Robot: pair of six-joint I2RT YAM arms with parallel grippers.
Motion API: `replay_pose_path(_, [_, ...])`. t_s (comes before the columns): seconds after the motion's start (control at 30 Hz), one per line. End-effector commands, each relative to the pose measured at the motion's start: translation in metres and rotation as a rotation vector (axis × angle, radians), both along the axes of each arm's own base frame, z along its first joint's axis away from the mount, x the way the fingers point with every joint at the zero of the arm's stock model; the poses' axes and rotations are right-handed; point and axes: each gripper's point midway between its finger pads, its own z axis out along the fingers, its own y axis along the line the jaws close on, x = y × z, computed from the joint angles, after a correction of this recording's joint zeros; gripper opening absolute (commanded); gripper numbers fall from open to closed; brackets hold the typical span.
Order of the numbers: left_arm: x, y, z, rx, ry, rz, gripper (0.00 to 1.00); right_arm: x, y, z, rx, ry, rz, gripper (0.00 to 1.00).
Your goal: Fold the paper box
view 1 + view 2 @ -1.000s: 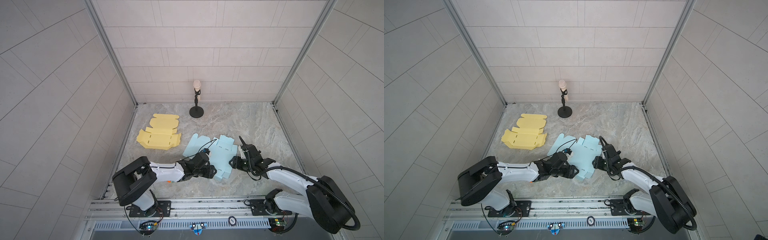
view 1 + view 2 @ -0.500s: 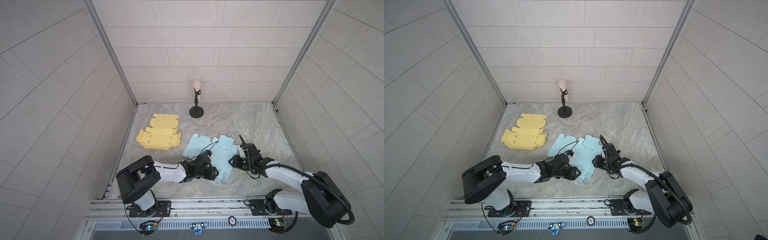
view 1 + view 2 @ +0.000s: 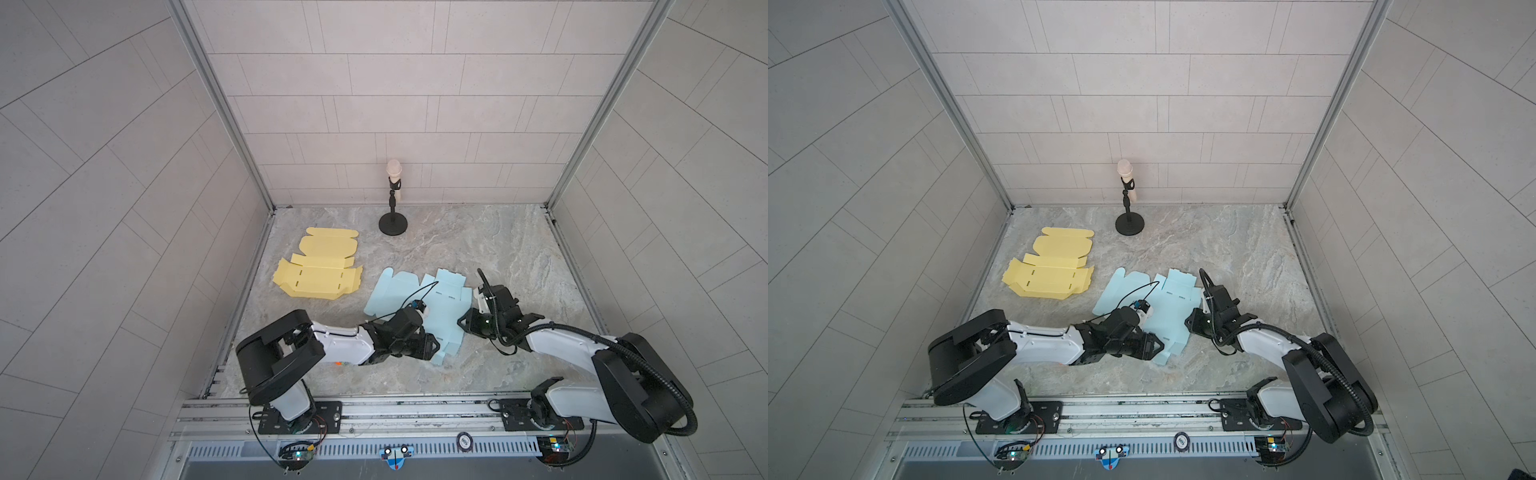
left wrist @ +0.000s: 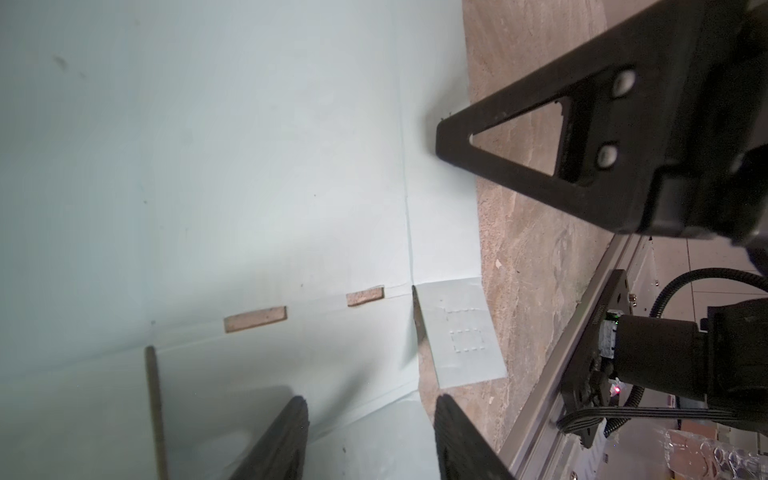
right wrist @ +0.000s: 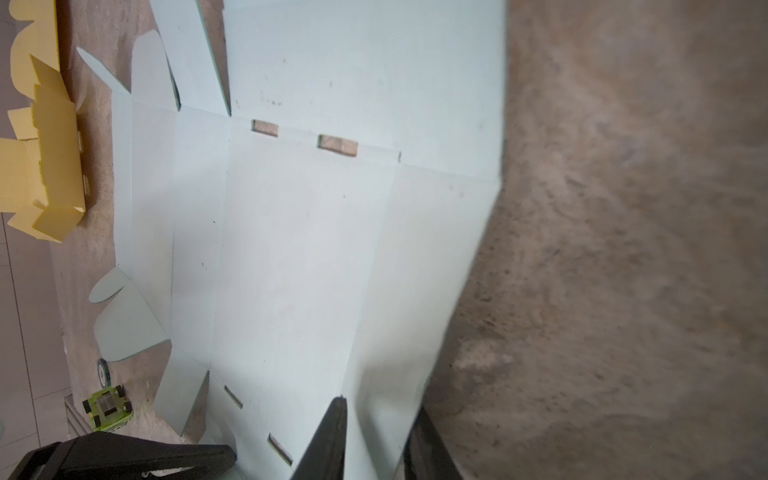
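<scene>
The paper box is a flat light-blue blank lying mid-table, with slots and flaps showing in both wrist views. My left gripper rests low at the blank's near-left corner. It is open, and its fingers straddle a creased flap. My right gripper sits at the blank's right edge. One of its fingers is above the side panel and one below it, with a narrow gap between them. That edge curls up slightly.
A yellow box blank, partly creased, lies at the back left. A microphone on a black stand is at the back centre. The metal rail runs along the front edge, and tiled walls close the other sides.
My right gripper's jaws have narrowed around the blank's right edge panel. The left arm has shifted slightly toward the right along the blank's near edge.
</scene>
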Motion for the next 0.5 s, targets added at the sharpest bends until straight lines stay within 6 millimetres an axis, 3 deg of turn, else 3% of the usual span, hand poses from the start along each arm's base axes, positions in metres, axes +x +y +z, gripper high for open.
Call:
replay_pose_path(0.0, [-0.002, -0.007, -0.001, -0.001, 0.003, -0.028, 0.53, 0.006, 0.0, 0.004, -0.001, -0.013, -0.009, 0.23])
replay_pose_path(0.33, [0.006, -0.008, 0.027, -0.03, -0.053, -0.04, 0.57, -0.001, -0.026, 0.006, -0.136, -0.021, -0.032, 0.13])
replay_pose_path(0.47, [0.01, -0.005, 0.026, -0.028, -0.048, -0.02, 0.55, -0.004, -0.035, 0.006, -0.177, -0.012, -0.032, 0.12])
